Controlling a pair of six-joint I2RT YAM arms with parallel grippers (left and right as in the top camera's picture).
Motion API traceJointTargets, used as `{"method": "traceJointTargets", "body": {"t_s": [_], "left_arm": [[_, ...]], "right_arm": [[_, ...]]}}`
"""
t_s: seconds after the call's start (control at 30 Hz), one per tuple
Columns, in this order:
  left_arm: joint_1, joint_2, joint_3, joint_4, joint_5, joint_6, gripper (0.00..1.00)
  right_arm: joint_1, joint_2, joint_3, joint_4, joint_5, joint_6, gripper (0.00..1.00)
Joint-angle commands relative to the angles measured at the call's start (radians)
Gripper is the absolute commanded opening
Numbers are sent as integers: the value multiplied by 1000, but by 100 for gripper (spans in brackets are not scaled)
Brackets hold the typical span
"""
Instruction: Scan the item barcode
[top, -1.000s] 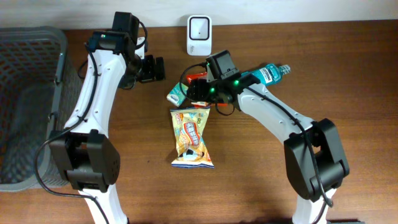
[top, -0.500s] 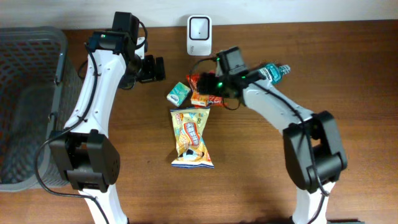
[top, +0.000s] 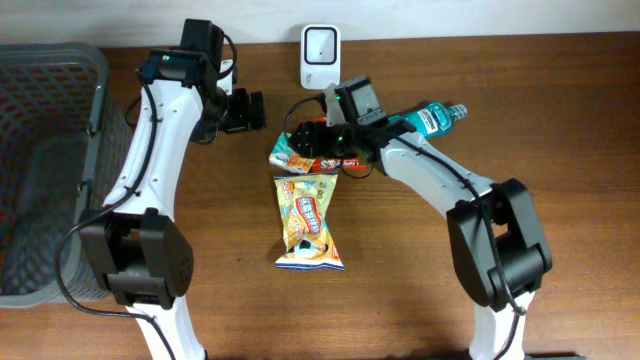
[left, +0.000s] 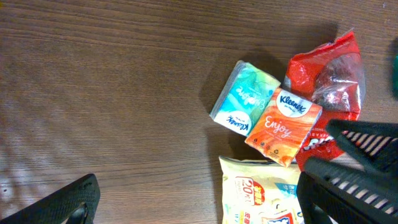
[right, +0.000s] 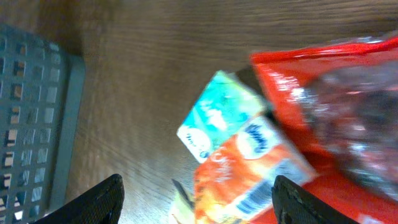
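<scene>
Basket (top: 60, 55) mesh is seen at the far left of the table (top: 560, 150), well apart from the goods. The left gripper (top: 245, 110) is held at 10 o'clock from the cluster, spread wide with nothing between its fingers. In the cluster, a teal tissue pack (left: 244, 99) is touched at its 4 o'clock side by an orange tissue pack (left: 283, 127), which partly overlaps a red packet (left: 329, 74). A yellow snack bag (top: 308, 220) lies at 6 o'clock. The right gripper (right: 199, 205) hangs over the cluster with its fingers apart and nothing grasped. The orange tissue pack is framed most nearly between them, so it is judged to be the item to be scanned. It can be expected to be light, soft and squashy under slick film, so slipping or crushing is to be guarded against. A hold across its short sides is advised, leaving its printed faces uncovered. The scanner (top: 320, 45) stands at 12 o'clock, and a bottle (top: 430, 118) lies at 3 o'clock.
</scene>
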Motion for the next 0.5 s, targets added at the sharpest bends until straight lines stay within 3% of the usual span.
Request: {"method": "traceJointTargets", "body": {"t_s": [0.0, 0.07, 0.2, 0.33, 0.47], "left_arm": [[1, 2, 1, 1, 11, 1, 99], [1, 2, 1, 1, 11, 1, 99], [1, 2, 1, 1, 11, 1, 99], [1, 2, 1, 1, 11, 1, 99], [1, 2, 1, 1, 11, 1, 99]], "right_arm": [[-114, -47, 9, -14, -9, -16, 76], [-168, -47, 8, -18, 1, 3, 75], [-224, -46, 8, -92, 325, 214, 70], [-223, -38, 8, -107, 607, 526, 70], [-223, -17, 8, -106, 793, 603, 70]]}}
